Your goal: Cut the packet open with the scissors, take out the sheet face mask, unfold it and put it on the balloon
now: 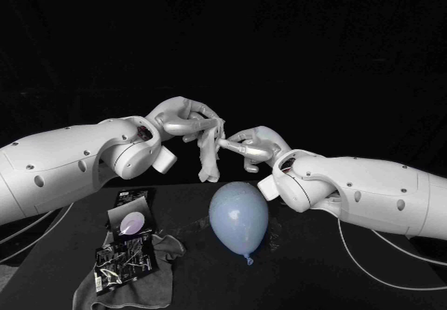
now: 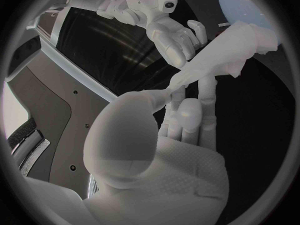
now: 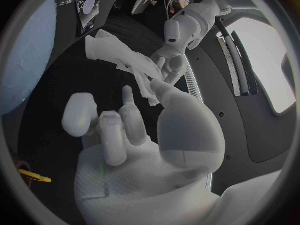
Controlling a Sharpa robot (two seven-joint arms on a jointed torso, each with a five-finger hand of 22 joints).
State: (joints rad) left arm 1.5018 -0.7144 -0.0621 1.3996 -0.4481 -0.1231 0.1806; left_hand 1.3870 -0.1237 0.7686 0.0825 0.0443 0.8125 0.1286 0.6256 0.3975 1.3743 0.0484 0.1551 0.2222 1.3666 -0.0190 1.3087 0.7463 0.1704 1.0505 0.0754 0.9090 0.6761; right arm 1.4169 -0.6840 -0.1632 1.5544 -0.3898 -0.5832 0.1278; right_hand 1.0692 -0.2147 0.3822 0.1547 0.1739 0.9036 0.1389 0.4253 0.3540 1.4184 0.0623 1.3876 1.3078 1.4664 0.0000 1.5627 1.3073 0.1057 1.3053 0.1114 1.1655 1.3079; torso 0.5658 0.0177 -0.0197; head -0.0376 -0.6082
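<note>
Balloon [image 1: 238,216], big and pale blue, lay on the black table [image 1: 316,278], just below both hands. A grey cloth [image 1: 139,290] lay near it. Up above, the left hand [image 1: 183,121] pinched, and the right hand [image 1: 250,145] reached for, the white sheet mask [image 1: 208,161], which hung down between them. The packet [image 1: 130,216] lay by the cloth.

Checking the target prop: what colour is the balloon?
Pale blue; the balloon shows best in the head view.
</note>
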